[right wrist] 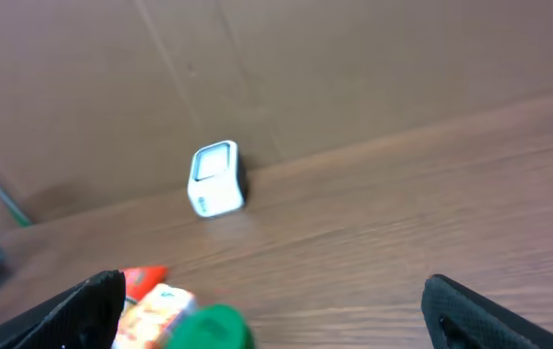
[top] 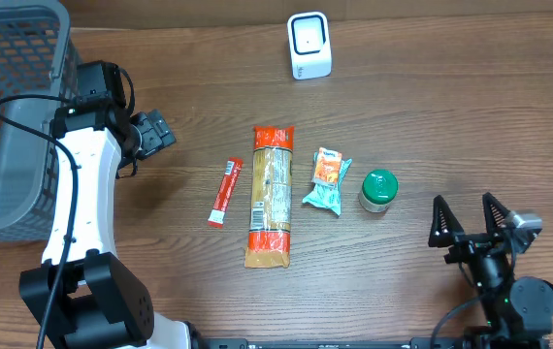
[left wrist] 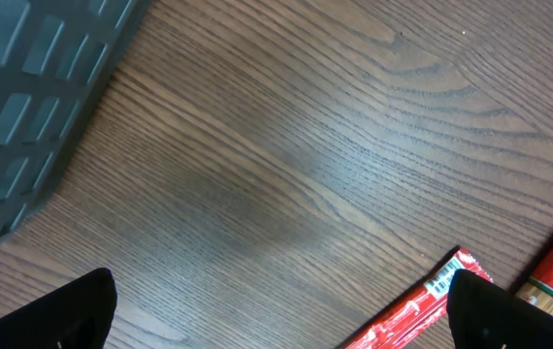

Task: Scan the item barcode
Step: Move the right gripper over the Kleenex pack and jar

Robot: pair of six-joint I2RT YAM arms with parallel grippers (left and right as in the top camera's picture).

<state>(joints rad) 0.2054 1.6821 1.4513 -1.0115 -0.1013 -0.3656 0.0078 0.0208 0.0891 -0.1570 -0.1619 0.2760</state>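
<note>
Overhead view: on the robot's side of the scanner (top: pixel 309 46), the green-lidded jar (top: pixel 378 189) is set nearest the wide-open right gripper (top: pixel 464 204), and the red stick packet (top: pixel 225 192), its long axis pointed roughly toward the scanner, nearest the wide-open left gripper (top: pixel 158 131).

Left gripper (top: pixel 163 132) hangs wide open near the table's (top: pixel 451 97) left edge; right gripper (top: pixel 464 207), equally spread, by its near right corner.
</note>
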